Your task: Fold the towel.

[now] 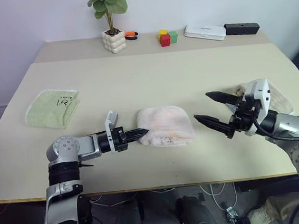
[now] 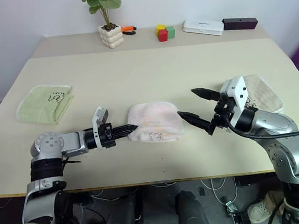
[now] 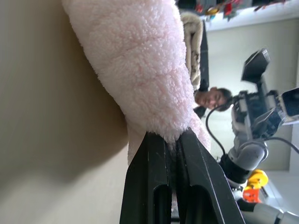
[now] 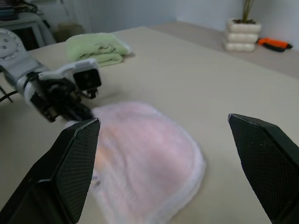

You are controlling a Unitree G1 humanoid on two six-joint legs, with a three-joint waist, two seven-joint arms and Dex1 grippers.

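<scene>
The pale pink towel (image 1: 164,124) lies folded in a thick bundle near the table's front middle. My left gripper (image 1: 143,132) reaches in level from the left and is shut on the towel's left edge; in the left wrist view the two fingers (image 3: 149,186) pinch the pink terry cloth (image 3: 140,60) between them. My right gripper (image 1: 202,106) hovers just right of the towel, open wide with nothing between its fingers. The right wrist view looks past them at the towel (image 4: 145,158) and the left gripper (image 4: 81,112) beyond it.
A folded light green towel (image 1: 52,107) lies at the left. A beige towel (image 1: 278,97) lies behind my right hand. Along the back stand a potted plant (image 1: 114,41), an orange tool (image 1: 131,35), coloured blocks (image 1: 167,36), a white box (image 1: 204,31) and a black box (image 1: 241,28).
</scene>
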